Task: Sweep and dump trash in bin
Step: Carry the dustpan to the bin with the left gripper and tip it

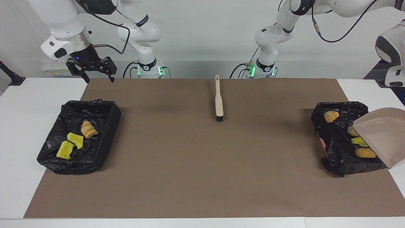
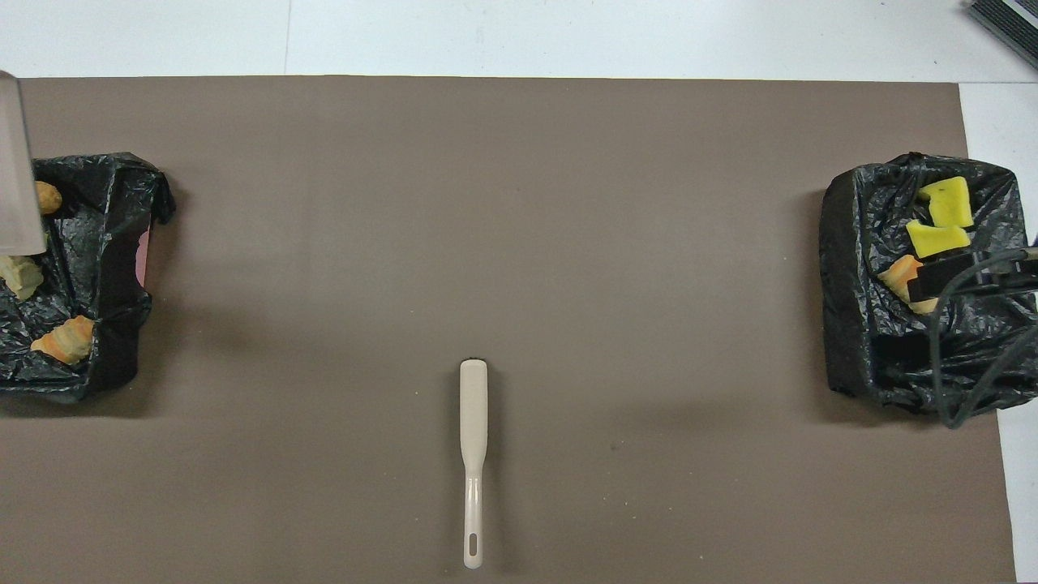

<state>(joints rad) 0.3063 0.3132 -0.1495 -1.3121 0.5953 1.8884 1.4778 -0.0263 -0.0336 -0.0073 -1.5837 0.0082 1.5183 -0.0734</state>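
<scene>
A brown paper mat (image 1: 202, 158) covers most of the white table (image 1: 28, 133), and a black-bag-lined bin stands at each end of it. The bin at the right arm's end (image 1: 95, 110) holds three pieces of the trash: a golden-brown bread-like piece (image 1: 88, 129) and two bright yellow sponge chunks (image 1: 75, 140) (image 1: 64, 150) lying just beside each other, the bread piece nearer to the robots. The bin at the left arm's end (image 1: 332, 142) holds four more: a golden-brown bread-like piece (image 1: 330, 116) nearest the robots, a pale cream crumbly lump (image 1: 352, 131), a yellow sponge chunk (image 1: 359, 141) and another golden-brown piece (image 1: 364, 153) farthest from them. A beige plastic dustpan (image 1: 381, 134) hangs tilted over the outer edge of that bin, partly covering the trash below; the left gripper that carries it lies outside both views, its jaws closed, and what they grip cannot be seen. The right gripper (image 1: 92, 67) hangs in the air over the table's edge nearest the robots, by the mat's corner, with its black jaws spread wide and nothing between them. A cream-handled brush with dark bristles (image 1: 218, 100) lies on the mat midway between the two bins, its handle pointing toward the robots, well apart from both bins.
</scene>
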